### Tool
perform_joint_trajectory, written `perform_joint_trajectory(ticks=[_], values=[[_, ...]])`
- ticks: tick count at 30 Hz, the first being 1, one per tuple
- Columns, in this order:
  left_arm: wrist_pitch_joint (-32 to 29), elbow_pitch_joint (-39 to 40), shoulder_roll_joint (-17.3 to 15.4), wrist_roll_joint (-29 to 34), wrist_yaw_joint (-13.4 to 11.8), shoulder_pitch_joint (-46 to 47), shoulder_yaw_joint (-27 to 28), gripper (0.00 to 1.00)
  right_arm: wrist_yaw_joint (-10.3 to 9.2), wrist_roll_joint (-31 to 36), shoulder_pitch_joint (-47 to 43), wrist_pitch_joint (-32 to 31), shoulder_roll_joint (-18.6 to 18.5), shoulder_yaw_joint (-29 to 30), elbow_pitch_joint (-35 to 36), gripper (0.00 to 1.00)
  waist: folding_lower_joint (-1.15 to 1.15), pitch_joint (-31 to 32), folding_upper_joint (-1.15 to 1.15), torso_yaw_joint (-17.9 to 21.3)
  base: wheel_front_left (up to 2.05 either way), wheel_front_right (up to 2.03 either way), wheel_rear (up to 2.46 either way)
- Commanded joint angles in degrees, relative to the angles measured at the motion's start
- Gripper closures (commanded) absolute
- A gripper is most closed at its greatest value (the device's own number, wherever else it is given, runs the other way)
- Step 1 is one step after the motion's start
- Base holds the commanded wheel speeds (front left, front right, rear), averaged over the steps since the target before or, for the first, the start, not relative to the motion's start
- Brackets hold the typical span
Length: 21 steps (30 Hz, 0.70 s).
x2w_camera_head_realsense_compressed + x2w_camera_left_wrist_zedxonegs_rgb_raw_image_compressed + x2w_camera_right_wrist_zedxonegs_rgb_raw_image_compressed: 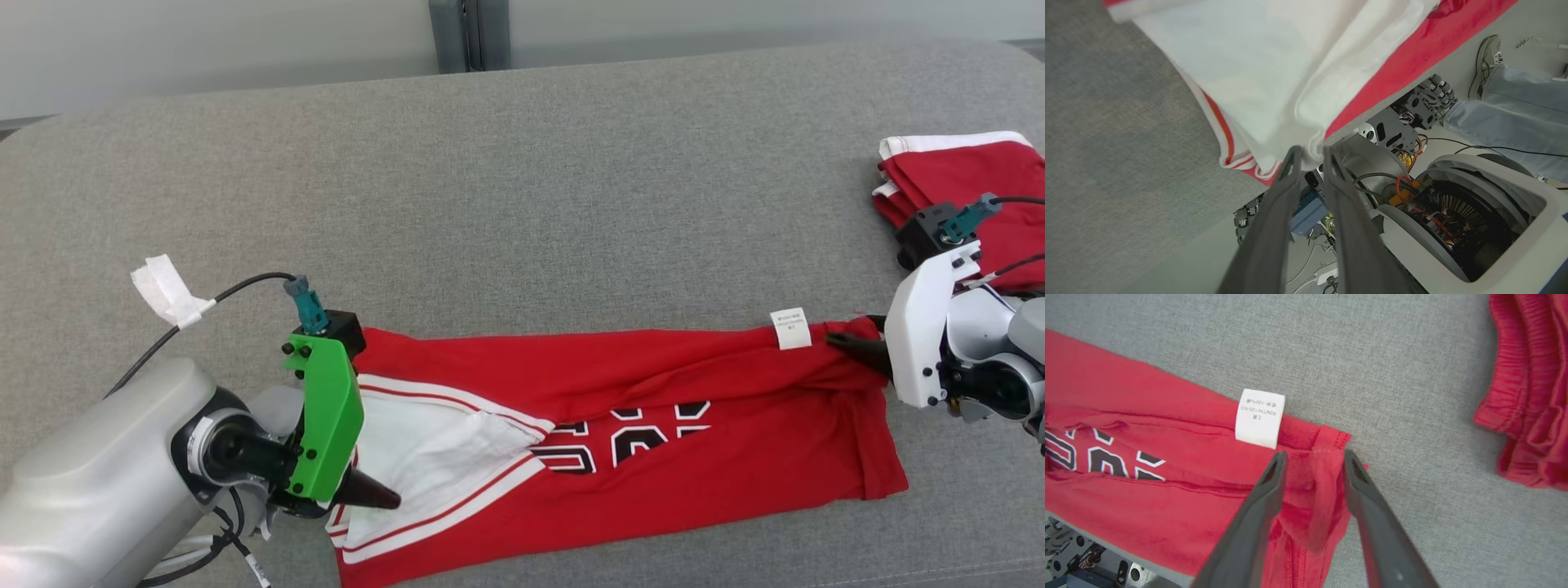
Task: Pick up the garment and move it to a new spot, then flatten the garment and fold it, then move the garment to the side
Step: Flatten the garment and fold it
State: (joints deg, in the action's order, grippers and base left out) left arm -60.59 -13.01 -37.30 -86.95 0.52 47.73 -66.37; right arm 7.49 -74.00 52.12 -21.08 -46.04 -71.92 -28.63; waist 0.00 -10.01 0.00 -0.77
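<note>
At the left end, the left gripper [384,496] has its jaws narrowly parted, with the white hem at the tips (not nipped, by the look of it). The garment [653,457] lies along the near edge of the grey padded surface [522,204], its long axis left to right. At its far right corner, the right gripper [1314,461] stands spread around a bunched fold.
</note>
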Motion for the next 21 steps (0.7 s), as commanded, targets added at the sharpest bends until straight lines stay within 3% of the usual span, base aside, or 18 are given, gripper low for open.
perform_joint_trajectory(ticks=[1,6,11,15,18,21], values=[[0.39,-0.31,0.04,-0.12,0.39,-0.85,0.05,0.00,0.01,-0.49,-0.01,0.09,0.15,-0.38,-0.20,0.00,0.00,0.95,0.00,0.27,0.00,0.00,0.00],[1.73,-1.06,-0.40,0.47,0.99,-1.01,0.58,0.00,0.01,-0.38,-0.23,0.82,-0.34,-0.90,-0.08,0.00,0.00,3.24,0.00,0.60,0.00,0.00,0.00],[5.46,-0.56,-1.12,1.62,2.02,-0.65,2.25,0.00,0.01,-1.58,1.14,6.32,-1.67,0.04,1.36,0.00,0.00,5.81,0.00,0.42,0.00,0.00,0.00],[12.85,0.66,-2.05,4.53,3.38,-0.66,4.64,0.00,0.01,-2.54,0.59,14.63,-2.96,2.68,2.70,0.00,0.00,7.44,0.00,0.14,0.00,0.00,0.00],[21.90,1.69,-3.00,7.31,3.88,-2.14,7.68,0.00,0.01,-1.09,-0.48,24.27,-3.06,5.59,1.96,0.00,0.00,8.47,0.00,-0.01,0.00,0.00,0.00],[31.41,2.88,-3.86,9.56,2.81,-3.84,10.87,0.00,0.02,0.47,-2.27,31.87,-1.89,7.43,1.21,0.00,0.00,8.79,0.00,-0.12,0.00,0.00,0.00]])
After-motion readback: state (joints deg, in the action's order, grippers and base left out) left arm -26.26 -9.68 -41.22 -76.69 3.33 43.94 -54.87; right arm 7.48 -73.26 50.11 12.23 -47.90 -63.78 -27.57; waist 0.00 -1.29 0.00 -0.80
